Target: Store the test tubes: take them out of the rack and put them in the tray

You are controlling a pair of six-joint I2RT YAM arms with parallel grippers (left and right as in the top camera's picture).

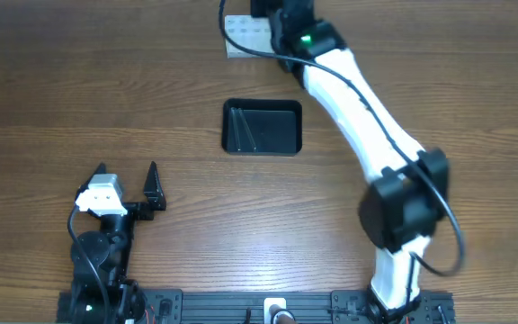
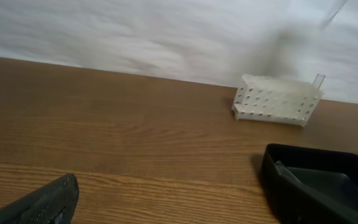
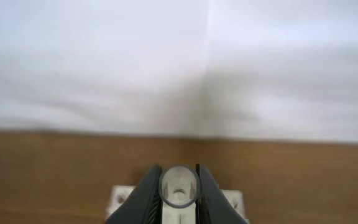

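The white perforated rack [image 1: 244, 38] stands at the table's far edge, and in the left wrist view the rack [image 2: 272, 101] has a clear tube [image 2: 319, 79] sticking up at one end. The black tray [image 1: 227, 135] lies mid-table with clear test tubes [image 1: 245, 129] lying in it. My right gripper [image 1: 272, 16] is above the rack. In its wrist view the right gripper [image 3: 179, 182] is shut on a clear test tube [image 3: 179, 186] seen end-on, just over the rack [image 3: 232, 202]. My left gripper [image 1: 126, 177] stands open with nothing in it near the front left.
A white wall rises right behind the rack. The tray [image 2: 278, 180] sits between the rack and the arm bases. Bare wooden tabletop [image 1: 79, 81] stretches to the left of tray and rack. The right arm [image 1: 367, 117] crosses diagonally to the tray's right.
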